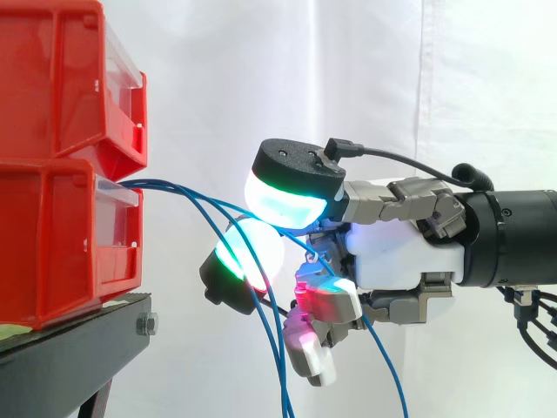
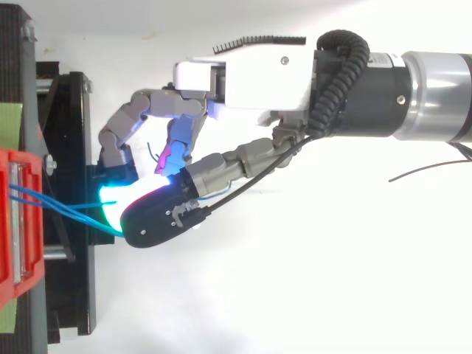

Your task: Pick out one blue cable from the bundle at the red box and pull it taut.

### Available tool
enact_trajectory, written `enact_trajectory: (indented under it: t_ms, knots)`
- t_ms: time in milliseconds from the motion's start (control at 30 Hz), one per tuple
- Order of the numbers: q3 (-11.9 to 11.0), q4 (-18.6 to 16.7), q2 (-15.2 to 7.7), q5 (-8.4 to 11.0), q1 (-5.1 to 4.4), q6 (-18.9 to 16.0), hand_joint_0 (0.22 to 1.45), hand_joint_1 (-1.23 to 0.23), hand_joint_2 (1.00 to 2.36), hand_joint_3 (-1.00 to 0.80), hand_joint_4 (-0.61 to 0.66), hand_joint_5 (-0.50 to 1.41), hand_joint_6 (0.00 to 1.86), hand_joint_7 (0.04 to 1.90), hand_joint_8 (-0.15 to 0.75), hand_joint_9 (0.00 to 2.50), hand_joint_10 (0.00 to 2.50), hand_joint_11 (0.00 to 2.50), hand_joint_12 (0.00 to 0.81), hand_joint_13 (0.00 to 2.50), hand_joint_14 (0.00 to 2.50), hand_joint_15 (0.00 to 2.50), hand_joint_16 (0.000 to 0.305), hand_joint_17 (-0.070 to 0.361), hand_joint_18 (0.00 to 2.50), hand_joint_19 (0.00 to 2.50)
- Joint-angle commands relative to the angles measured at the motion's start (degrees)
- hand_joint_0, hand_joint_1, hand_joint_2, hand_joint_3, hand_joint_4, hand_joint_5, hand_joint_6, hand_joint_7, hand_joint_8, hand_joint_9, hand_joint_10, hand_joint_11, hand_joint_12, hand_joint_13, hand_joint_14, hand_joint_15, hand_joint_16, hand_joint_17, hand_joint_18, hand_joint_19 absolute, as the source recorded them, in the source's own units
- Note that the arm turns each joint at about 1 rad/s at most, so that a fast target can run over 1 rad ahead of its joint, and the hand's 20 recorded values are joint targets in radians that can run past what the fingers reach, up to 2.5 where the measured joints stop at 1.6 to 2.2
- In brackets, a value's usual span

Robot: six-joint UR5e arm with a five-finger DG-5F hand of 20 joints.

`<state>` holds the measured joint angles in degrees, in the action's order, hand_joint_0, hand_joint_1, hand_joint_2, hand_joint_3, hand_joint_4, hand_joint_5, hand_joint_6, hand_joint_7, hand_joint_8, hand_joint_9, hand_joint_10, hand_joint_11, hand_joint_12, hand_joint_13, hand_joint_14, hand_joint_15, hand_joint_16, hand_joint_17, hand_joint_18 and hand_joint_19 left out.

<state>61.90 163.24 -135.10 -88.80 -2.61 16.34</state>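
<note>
Item, left of the hand: two red bins (image 1: pixel 61 235), stacked on a black stand (image 1: pixel 78 348). Item, between bins and hand: several blue cables (image 1: pixel 279 374), leaving the lower bin's front, running right into the fingers, then drooping below them. Item: the hand (image 1: pixel 400 252), held level, fingers curled, glowing pads (image 1: pixel 287 205) pinching a blue cable.

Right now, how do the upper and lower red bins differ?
The blue cables leave the lower red bin; none leave the upper red bin. The lower red bin rests on the black stand; the upper red bin sits on it. Both are red with clear front strips.
</note>
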Motion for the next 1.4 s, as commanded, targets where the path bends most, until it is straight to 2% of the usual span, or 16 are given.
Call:
enact_trajectory:
  t_ms: [0, 333, 767, 933, 1100, 1167, 1233, 1300, 1367]
  knots:
    - [-0.1, 0.1, 0.0, 0.03, -0.11, 0.0, 0.6, -0.67, 1.02, -0.27, 0.05, -0.12, 0.93, 0.89, 0.248, 1.28, 0.03, 0.83, 0.334, 1.07, 0.02, 0.64, 0.052, 0.116, 0.86, 0.75]
    - [-0.3, 1.4, 0.5, 0.03, -0.03, -0.1, 0.65, -0.77, 1.01, -0.35, 0.02, -0.12, 0.94, 0.89, 0.247, 1.26, 0.03, 0.85, 0.329, 1.06, 0.02, 0.64, 0.051, 0.114, 0.85, 0.74]
    - [-0.3, 1.9, 0.5, 0.03, -0.2, -0.9, 0.65, -0.75, 1.0, -0.5, 0.02, -0.12, 0.94, 0.86, 0.241, 1.27, 0.03, 0.84, 0.328, 1.06, 0.02, 0.63, 0.05, 0.112, 0.84, 0.74]
    - [-0.3, 1.9, 0.6, 0.29, -0.29, -1.9, 0.54, -0.62, 1.0, -0.5, 0.05, -0.11, 0.93, 0.83, 0.249, 1.31, 0.03, 0.82, 0.339, 1.09, 0.02, 0.63, 0.052, 0.118, 0.87, 0.74]
    - [-0.3, 1.8, 0.5, 0.2, -0.29, -2.0, 0.49, -0.53, 1.0, -0.5, 0.06, -0.1, 0.92, 0.84, 0.261, 1.35, 0.03, 0.81, 0.354, 1.11, 0.02, 0.62, 0.056, 0.127, 0.91, 0.73]
    - [-0.3, 1.7, 0.5, 0.2, -0.2, -2.0, 0.5, -0.47, 1.0, -0.5, 0.04, -0.1, 0.91, 0.85, 0.258, 1.35, 0.03, 0.81, 0.353, 1.11, 0.02, 0.62, 0.055, 0.125, 0.9, 0.74]
    - [-0.3, 1.7, 0.5, 0.38, -0.2, -2.0, 0.57, -0.39, 1.0, -0.5, 0.03, -0.1, 0.9, 0.88, 0.236, 1.34, 0.03, 0.81, 0.332, 1.08, 0.02, 0.64, 0.051, 0.114, 0.85, 0.78]
    - [-0.3, 1.7, 0.5, 0.29, -0.11, -1.9, 0.59, -0.41, 1.0, -0.47, 0.01, -0.1, 0.89, 0.88, 0.231, 1.34, 0.03, 0.82, 0.328, 1.08, 0.02, 0.64, 0.05, 0.112, 0.84, 0.79]
    - [-0.3, 1.7, 0.5, 0.29, -0.11, -1.9, 0.59, -0.47, 1.01, -0.37, 0.01, -0.1, 0.89, 0.9, 0.24, 1.33, 0.03, 0.82, 0.332, 1.07, 0.02, 0.64, 0.05, 0.113, 0.83, 0.79]
